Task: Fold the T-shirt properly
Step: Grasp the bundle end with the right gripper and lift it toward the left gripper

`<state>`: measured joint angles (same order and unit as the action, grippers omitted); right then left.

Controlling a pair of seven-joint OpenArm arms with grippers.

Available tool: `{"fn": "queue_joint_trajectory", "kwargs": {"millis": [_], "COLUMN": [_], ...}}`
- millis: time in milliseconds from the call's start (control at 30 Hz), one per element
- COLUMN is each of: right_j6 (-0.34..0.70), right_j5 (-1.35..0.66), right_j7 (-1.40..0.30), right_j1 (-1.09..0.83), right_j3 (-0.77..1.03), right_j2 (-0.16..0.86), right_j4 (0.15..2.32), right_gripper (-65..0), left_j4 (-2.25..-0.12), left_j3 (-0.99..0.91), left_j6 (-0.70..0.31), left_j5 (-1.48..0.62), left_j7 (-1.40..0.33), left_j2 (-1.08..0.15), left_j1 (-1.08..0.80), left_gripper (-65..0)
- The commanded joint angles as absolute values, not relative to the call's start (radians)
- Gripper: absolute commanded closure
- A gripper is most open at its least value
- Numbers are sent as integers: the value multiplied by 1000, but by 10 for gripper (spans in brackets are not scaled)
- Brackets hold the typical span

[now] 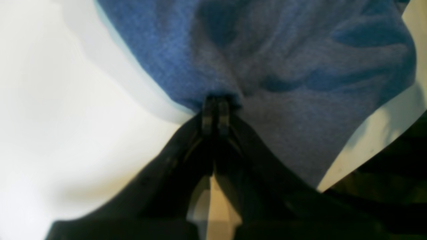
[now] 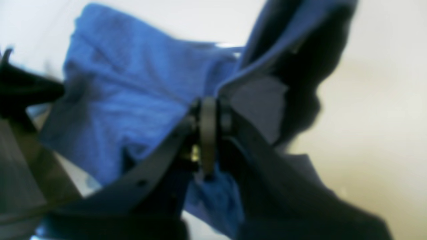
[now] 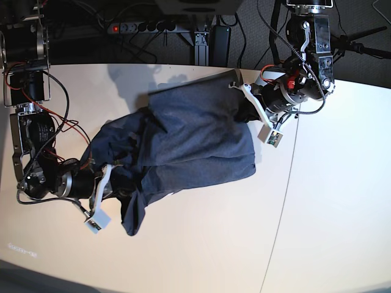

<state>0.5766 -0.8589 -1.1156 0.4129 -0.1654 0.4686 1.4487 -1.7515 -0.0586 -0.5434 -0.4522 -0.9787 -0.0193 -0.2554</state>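
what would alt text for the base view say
Seen from above, two robot arms hold a slate-blue T-shirt stretched and rumpled across a white table. The left gripper pinches its right edge, the right gripper its near edge. Cables and a power strip run behind the table.

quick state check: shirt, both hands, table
T-shirt: partly folded, bunched and wrinkled, pinched at two spots
left hand: shut on T-shirt at an edge
right hand: shut on T-shirt, cloth draped around it
table: white, bare at this side, T-shirt lying across the other
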Motion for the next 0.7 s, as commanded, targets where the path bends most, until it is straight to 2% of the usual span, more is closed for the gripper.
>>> {"fn": "queue_joint_trajectory", "kwargs": {"millis": [0, 267, 467, 667], "right_j6": [581, 580, 580, 580], "right_j5": [-878, -855, -822, -801], "right_j7": [-1099, -1090, -1073, -1074], "right_j1": [440, 440, 440, 440], "right_j3": [-186, -392, -495, -607], "right_j2": [479, 457, 404, 398], "right_j4": [1485, 1642, 1655, 1655], "right_gripper": [0, 0, 0, 0], "left_j4": [-1766, -1766, -1766, -1766], "left_j3": [-57, 9, 56, 56], "left_j6": [-574, -574, -573, -574], "left_j5": [-466, -410, -368, -353], "left_j7": [-947, -883, -868, -860], "left_j2": [-5, 44, 44, 44], "left_j1": [-249, -249, -249, -249], "left_gripper": [0, 0, 0, 0]}}
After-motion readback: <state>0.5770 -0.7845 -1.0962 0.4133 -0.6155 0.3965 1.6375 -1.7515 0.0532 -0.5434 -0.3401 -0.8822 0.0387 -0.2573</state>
